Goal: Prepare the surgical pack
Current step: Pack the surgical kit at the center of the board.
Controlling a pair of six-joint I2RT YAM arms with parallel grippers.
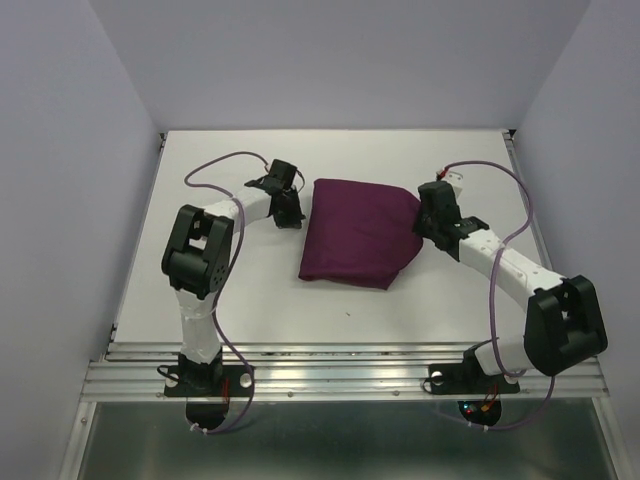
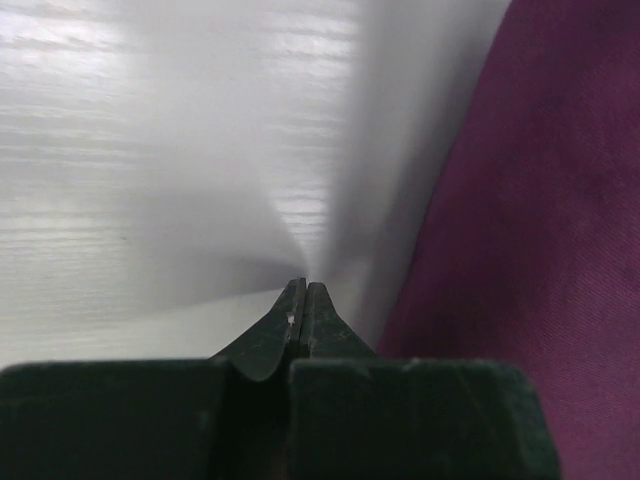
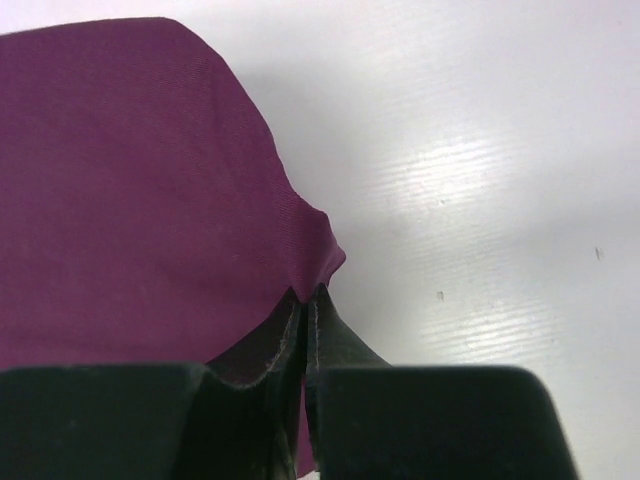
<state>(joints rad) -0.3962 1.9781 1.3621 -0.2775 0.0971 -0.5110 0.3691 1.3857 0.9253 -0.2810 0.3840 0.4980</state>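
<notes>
Surgical pack [image 1: 358,232] lies near the middle of the white table [image 1: 255,290]. From above we see it only as a deep-purple cloth bundle, roughly four-sided, soft-edged and gently mounded; whatever it wraps is hidden. The overhead view lets us place both arms at once: the left gripper [image 1: 293,212] is just beside the bundle's left edge, and the right gripper [image 1: 424,226] is at its right edge. We cannot read from there how the jaws stand.

The wrist views give us that. On the left wrist camera the dark, tapered fingers are pressed together with nothing between them, low over the table, and the cloth rises just to their right. On the right wrist camera the fingers are closed on a pinched peak of the cloth's edge, with purple fabric showing between them. Close up, we see a fine matte weave in the cloth, drawn in a smooth curve toward the pinch. The table's surface shows a faint wood-like grain with soft glare.
</notes>
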